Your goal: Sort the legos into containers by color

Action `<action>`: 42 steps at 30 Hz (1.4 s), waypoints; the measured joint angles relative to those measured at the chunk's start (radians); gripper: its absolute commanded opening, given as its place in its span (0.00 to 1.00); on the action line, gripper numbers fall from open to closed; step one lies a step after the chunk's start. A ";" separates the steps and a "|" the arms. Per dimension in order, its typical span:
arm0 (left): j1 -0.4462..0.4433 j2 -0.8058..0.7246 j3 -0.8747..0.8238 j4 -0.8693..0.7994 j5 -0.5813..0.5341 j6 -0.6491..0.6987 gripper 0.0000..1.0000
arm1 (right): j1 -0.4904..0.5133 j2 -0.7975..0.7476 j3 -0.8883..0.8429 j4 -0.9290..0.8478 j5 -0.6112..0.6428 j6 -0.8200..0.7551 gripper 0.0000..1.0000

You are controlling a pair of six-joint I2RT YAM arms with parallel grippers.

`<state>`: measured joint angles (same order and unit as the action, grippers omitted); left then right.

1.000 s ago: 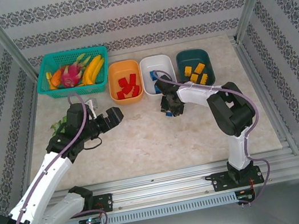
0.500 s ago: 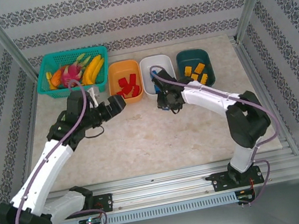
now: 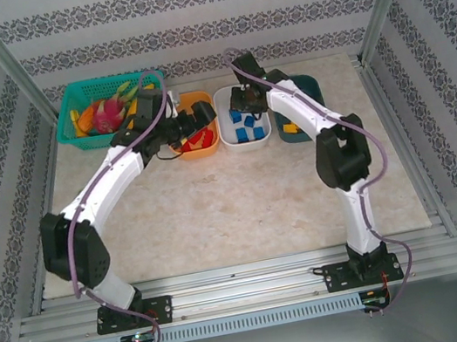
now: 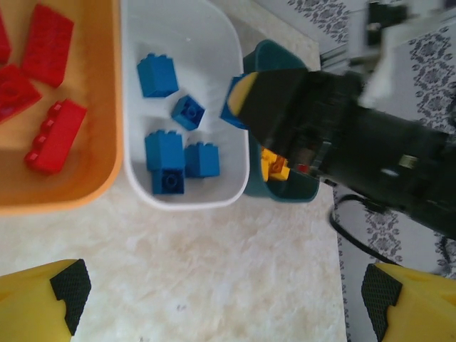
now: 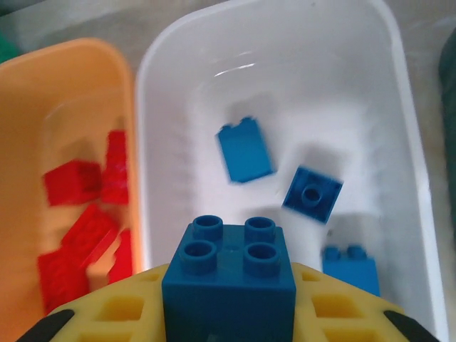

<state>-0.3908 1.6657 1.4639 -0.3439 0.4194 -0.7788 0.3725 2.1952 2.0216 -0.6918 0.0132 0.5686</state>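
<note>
The right claw (image 3: 244, 104) is pinched tight on a blue lego (image 5: 228, 278), a squat four-stud brick, hovering over the white bin (image 5: 320, 78) where loose blue bricks (image 5: 246, 148) lie. Red bricks (image 5: 71, 182) sit in the orange bin (image 5: 71, 92), yellow-orange ones (image 4: 274, 165) in the teal bin (image 4: 274, 53). The left claw (image 4: 224, 292) gapes wide, empty, above the surface (image 4: 214, 249).
</note>
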 measured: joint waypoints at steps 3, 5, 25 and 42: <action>0.005 0.069 0.063 0.021 0.019 0.000 1.00 | -0.034 0.130 0.147 -0.038 -0.007 -0.004 0.22; 0.012 0.108 0.095 0.038 0.035 0.000 1.00 | -0.053 0.210 0.249 -0.062 -0.008 -0.004 0.22; 0.051 0.271 0.326 0.042 0.100 -0.001 1.00 | -0.095 0.462 0.574 -0.215 -0.072 0.034 0.57; 0.076 -0.316 -0.054 -0.219 -0.137 0.155 1.00 | 0.034 -0.781 -0.533 0.204 0.076 -0.079 0.98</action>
<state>-0.3145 1.3499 1.4101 -0.5632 0.2825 -0.6239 0.4061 1.4143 1.4891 -0.4877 0.0891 0.4896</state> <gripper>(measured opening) 0.999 0.977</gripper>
